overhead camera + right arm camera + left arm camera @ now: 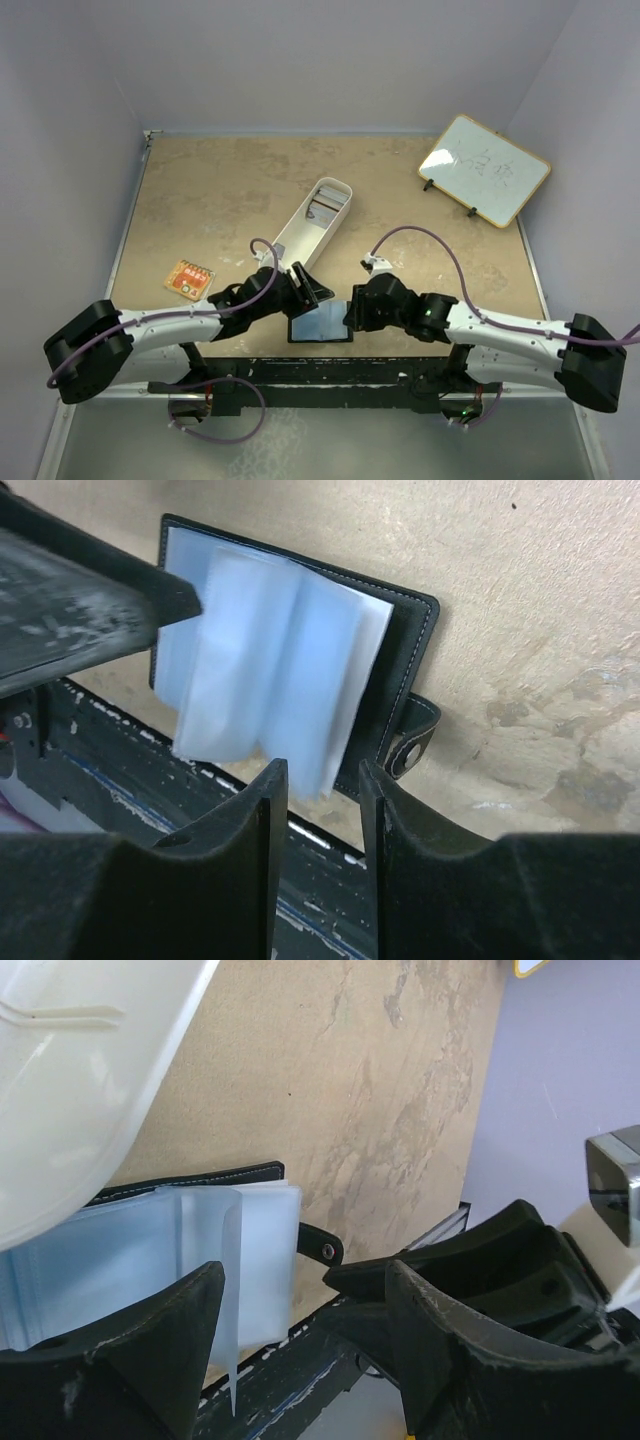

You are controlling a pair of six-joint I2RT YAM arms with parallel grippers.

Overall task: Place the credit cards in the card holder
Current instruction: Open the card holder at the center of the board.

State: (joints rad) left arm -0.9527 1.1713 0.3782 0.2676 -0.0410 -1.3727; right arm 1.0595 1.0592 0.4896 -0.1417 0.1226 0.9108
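Sandy bench (200, 190) carries the card holder (405, 670) open just ahead of our right gripper (322, 770), narrowly apart; our left gripper (305, 1290) gapes wide. Unheld, its sleeves (280, 660) may flop shut.

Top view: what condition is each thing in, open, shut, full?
Black folding card holder: open flat, clear sleeves fanned up.
Long white plastic tray: holding grey cards at its far end.
Small orange card: lying flat, loose.
Yellow-rimmed whiteboard: propped, tilted.
Left gripper: open.
Right gripper: slightly open.
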